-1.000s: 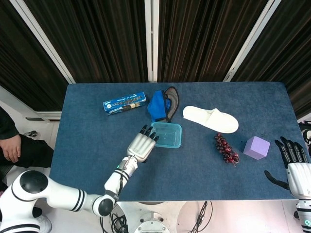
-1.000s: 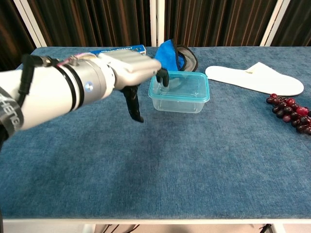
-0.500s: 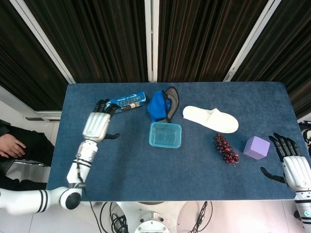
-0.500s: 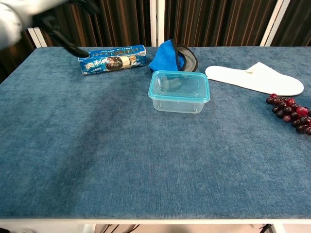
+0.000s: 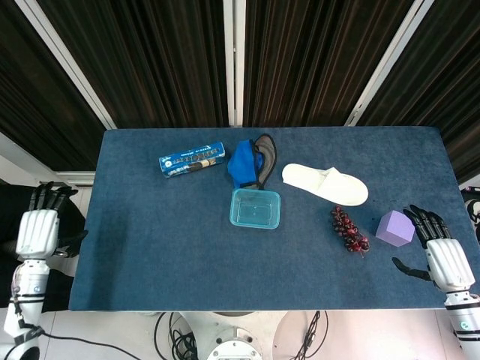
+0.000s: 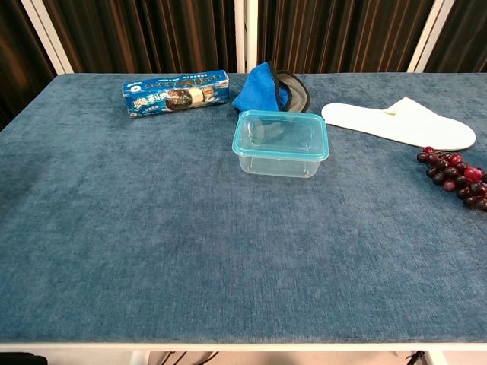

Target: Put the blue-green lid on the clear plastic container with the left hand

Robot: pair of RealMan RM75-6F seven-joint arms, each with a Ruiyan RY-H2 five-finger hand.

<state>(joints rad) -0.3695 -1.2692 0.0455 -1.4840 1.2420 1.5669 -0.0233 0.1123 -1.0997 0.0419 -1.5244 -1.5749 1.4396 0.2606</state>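
The clear plastic container [image 5: 255,208] [image 6: 281,144] stands near the middle of the blue table with the blue-green lid [image 5: 256,205] [image 6: 281,135] lying flat across its top. My left hand [image 5: 37,231] hangs off the table's left edge, fingers spread, holding nothing. Over the table's right side my right hand [image 5: 445,257] is open too, close to a purple cube. Neither hand shows in the chest view.
A blue snack packet [image 5: 193,159] [image 6: 176,92] lies at the back left. A blue and grey cloth item [image 5: 251,161] [image 6: 271,87] sits just behind the container. A white slipper [image 5: 325,184] [image 6: 403,122], red grapes [image 5: 349,230] [image 6: 455,173] and a purple cube [image 5: 395,228] lie to the right.
My left hand has drawn back from beside the container, swung past the snack packet and left the table on the left. The right hand shifted slightly toward the cube.
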